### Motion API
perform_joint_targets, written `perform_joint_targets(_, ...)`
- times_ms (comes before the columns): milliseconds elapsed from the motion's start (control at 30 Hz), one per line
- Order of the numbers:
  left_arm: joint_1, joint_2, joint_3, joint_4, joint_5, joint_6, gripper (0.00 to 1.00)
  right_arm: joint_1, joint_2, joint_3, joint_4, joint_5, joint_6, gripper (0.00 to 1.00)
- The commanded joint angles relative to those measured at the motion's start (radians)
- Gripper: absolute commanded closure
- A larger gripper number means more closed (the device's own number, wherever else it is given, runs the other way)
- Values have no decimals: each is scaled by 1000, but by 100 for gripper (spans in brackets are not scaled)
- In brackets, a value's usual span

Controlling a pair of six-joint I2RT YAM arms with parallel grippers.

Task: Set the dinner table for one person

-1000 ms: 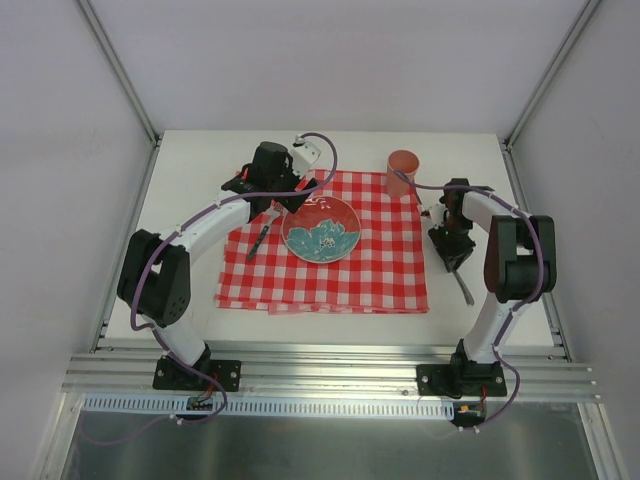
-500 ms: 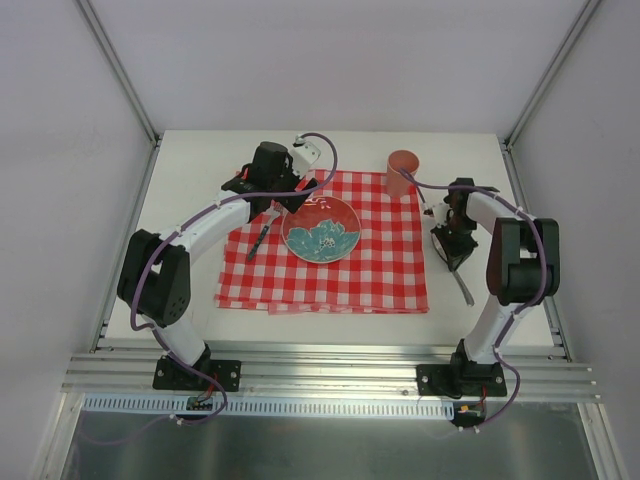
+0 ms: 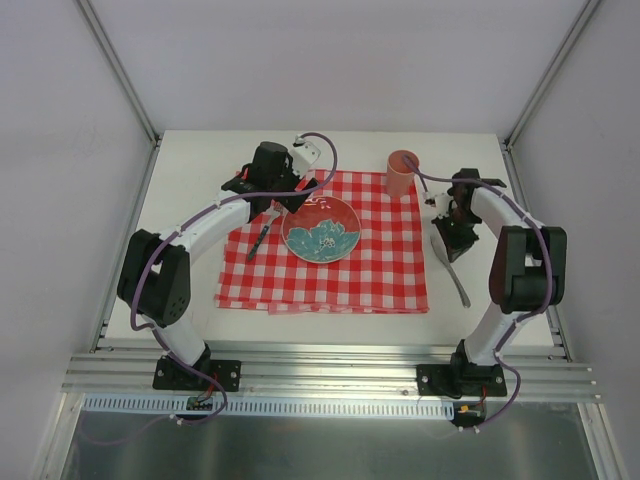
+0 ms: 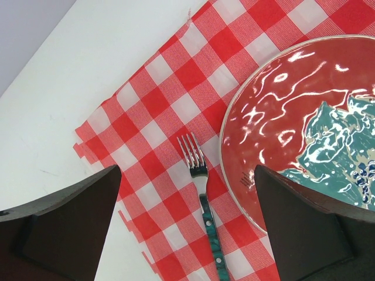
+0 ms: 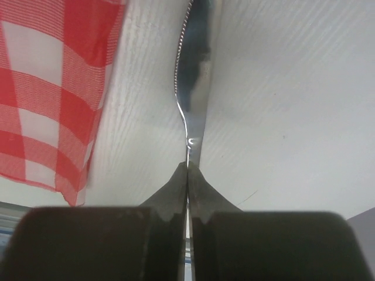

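Note:
On the dinner table (image 3: 195,175) lies a red-and-white checked cloth (image 3: 385,270) with a red and teal plate (image 3: 321,229) in its middle. A fork (image 3: 261,239) with a teal handle lies left of the plate. My left gripper (image 3: 290,196) hovers open over the fork (image 4: 199,175) and the plate's rim (image 4: 263,117), holding nothing. Right of the cloth a knife (image 3: 457,280) lies on the table. My right gripper (image 3: 449,243) is shut just above its middle. In the right wrist view the serrated blade (image 5: 196,88) shows beyond the closed fingertips (image 5: 176,181).
A terracotta cup (image 3: 402,172) stands at the cloth's back right corner, to the left of my right wrist. The cloth's edge (image 5: 53,93) lies left of the knife. Aluminium rails border the table at the front (image 3: 320,375) and along both sides.
My right gripper has closed above the knife, and its wrist has shifted a little toward the back of the table. The left arm has not moved.

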Motion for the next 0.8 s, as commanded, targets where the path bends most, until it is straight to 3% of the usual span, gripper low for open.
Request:
perform_joint_targets(0,-14,-4,7,27,6,-11,1,48,-94,61,-65,-40,24,100)
perform_joint_targets(167,-17,2,20,28,4,-8,1,82,-97,49,-55,-27,25,98)
perform_joint_targets(233,-18,0,20,28,3,-6,1,84,-71,35,-46,-14,22,74)
perform_joint_targets(333,-20,-1,21,28,-1,-3,1,72,-66,-16,2,17,9,60)
perform_joint_targets(767,-32,-3,23,28,-5,3,1,27,55,-25,45,43,-30,57)
